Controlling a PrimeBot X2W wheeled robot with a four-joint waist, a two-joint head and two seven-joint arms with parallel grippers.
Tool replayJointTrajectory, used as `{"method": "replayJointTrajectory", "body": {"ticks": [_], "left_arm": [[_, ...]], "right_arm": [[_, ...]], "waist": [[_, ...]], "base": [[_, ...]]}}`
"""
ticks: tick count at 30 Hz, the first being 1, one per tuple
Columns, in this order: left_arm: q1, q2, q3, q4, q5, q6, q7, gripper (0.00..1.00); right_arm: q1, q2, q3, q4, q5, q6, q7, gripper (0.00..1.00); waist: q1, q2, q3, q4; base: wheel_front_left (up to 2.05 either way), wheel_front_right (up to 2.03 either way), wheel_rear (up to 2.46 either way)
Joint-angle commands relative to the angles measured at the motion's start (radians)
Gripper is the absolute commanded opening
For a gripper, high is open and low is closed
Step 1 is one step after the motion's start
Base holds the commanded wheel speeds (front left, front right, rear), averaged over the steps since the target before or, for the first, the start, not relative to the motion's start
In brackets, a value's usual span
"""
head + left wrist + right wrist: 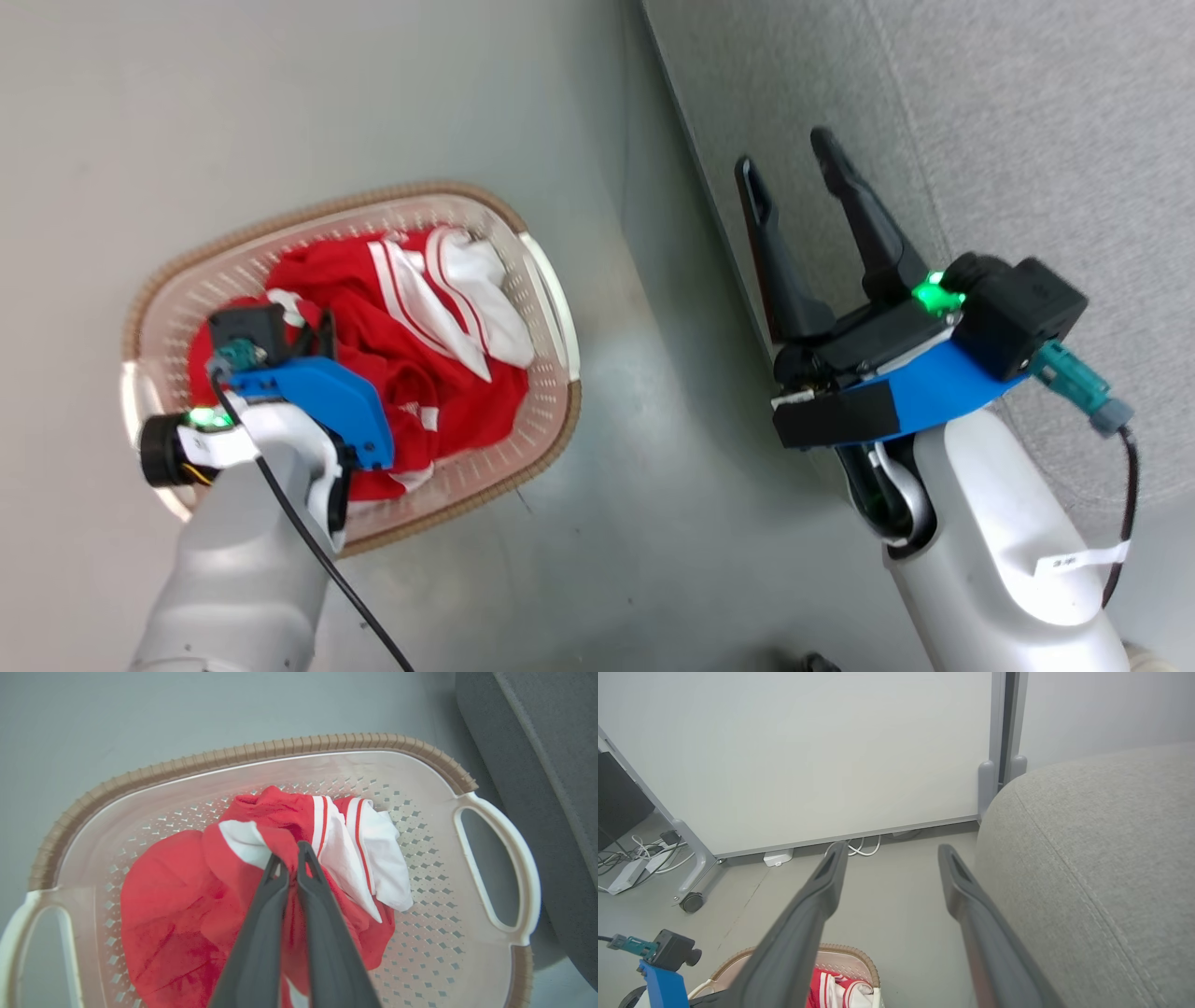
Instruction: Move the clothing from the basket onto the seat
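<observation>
Left gripper [289, 854]: nearest my wrist camera; I see its jaws clenched on a fold of the clothing, with red fabric pinched between the tips.
Clothing [177, 914]: in the basket, bunched around and under the left jaws. The red mass is on one side of them; the white panels with thin red stripes are on the other.
Basket [261, 753]: directly beneath the left jaws, on the floor. Its brown rim arcs beyond the tips, and there is a white handle at each end.
Floor [373, 93]: grey, under the basket and between the two pairs of jaws.
Seat [1027, 140]: light-grey cushion, well apart from the left jaws, past one basket handle. It is just beside the right jaws, with its seam line running alongside them.
Right gripper [787, 154]: jaws released, spread wide, holding nothing. I see them at the seat's edge, apart from the basket.
White panel [831, 756]: upright, far ahead of the right jaws, on a frame with a caster [691, 902]. Cables [859, 847] lie on the floor at its foot.
</observation>
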Motion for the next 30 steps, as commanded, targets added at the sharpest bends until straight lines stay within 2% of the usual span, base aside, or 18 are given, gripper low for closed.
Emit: {"method": "replayJointTrajectory", "body": {"ticks": [1,9,11,17,25,30], "left_arm": [[0.019,-0.008,-0.007,0.004,-0.006,-0.004,-0.008,0.0],[0.087,-0.046,-0.042,-0.005,-0.026,-0.047,-0.025,0.0],[0.105,-0.052,-0.067,-0.022,-0.033,-0.063,-0.027,0.0],[0.145,-0.052,-0.174,-0.129,-0.111,-0.085,-0.017,0.0],[0.13,-0.052,-0.31,-0.27,-0.195,-0.072,0.023,0.0],[0.099,-0.052,-0.394,-0.37,-0.247,-0.046,0.055,0.0]], "right_arm": [[0.025,-0.003,-0.001,0.012,-0.01,0.0,-0.004,1.0],[0.102,-0.003,-0.019,0.112,-0.047,0.0,-0.004,1.0],[0.137,-0.004,-0.023,0.151,-0.062,0.0,-0.003,1.0],[0.189,-0.003,-0.02,0.194,-0.069,0.0,0.013,1.0],[0.236,-0.003,-0.012,0.196,-0.067,0.0,0.039,1.0],[0.266,-0.003,-0.005,0.187,-0.065,0.0,0.058,1.0]], "waist": [[0.0001,-0.0001,-0.097,0.038],[0.0001,-0.0001,-0.311,0.099],[0.0001,-0.0001,-0.384,0.122],[0.0001,-0.0001,-0.502,0.156],[0.0001,-0.0001,-0.588,0.188],[0.0001,-0.0001,-0.627,0.203]], "base": [[0.0,0.0,0.0],[0.0,0.0,0.0],[0.0,0.0,0.0],[0.0,0.0,0.0],[0.0,0.0,0.0],[0.0,0.0,0.0]]}}
